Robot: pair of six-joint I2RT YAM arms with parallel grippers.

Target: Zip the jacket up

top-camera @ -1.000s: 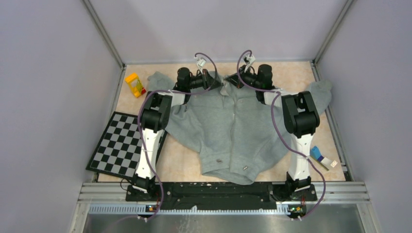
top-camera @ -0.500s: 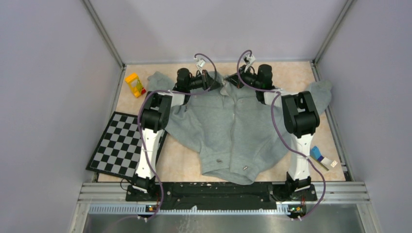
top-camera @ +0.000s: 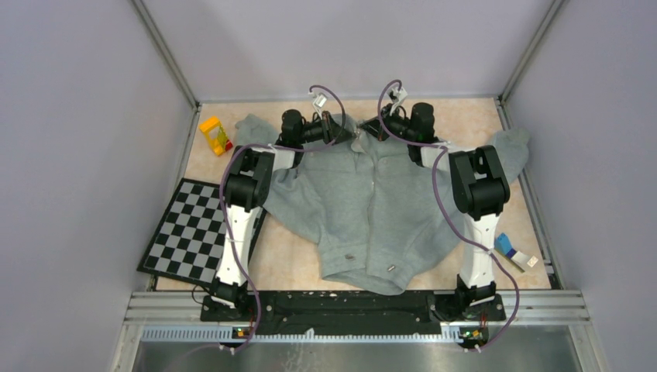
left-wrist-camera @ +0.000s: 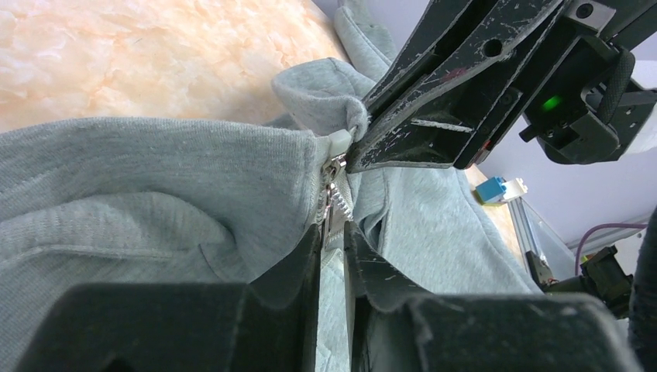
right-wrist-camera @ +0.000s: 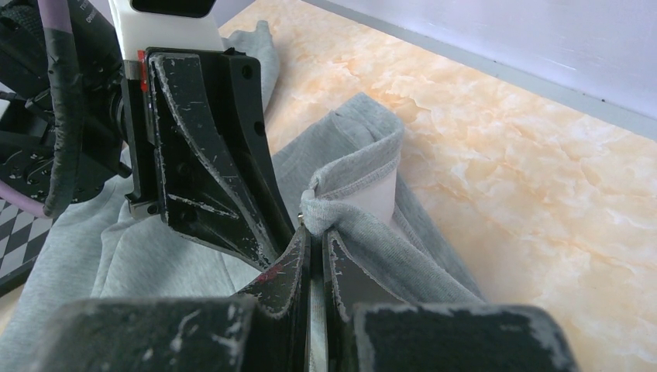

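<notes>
The jacket (top-camera: 372, 209) lies flat in the middle of the top view, with its hem toward the bottom edge and its collar (right-wrist-camera: 364, 167) at upper centre, where both grippers meet. The left gripper (left-wrist-camera: 334, 232) has its jaws drawn close on the zipper (left-wrist-camera: 338, 203) just below the slider (left-wrist-camera: 335, 164) (whether the pull tab itself sits in the pinch I cannot tell). The right gripper (right-wrist-camera: 314, 240) is clamped tight on the folded collar edge at the top of the zip, probably to keep the cloth taut so the slider has something to run against. The front looks joined nearly all the way, so I judge only the last stretch at the collar is left.
</notes>
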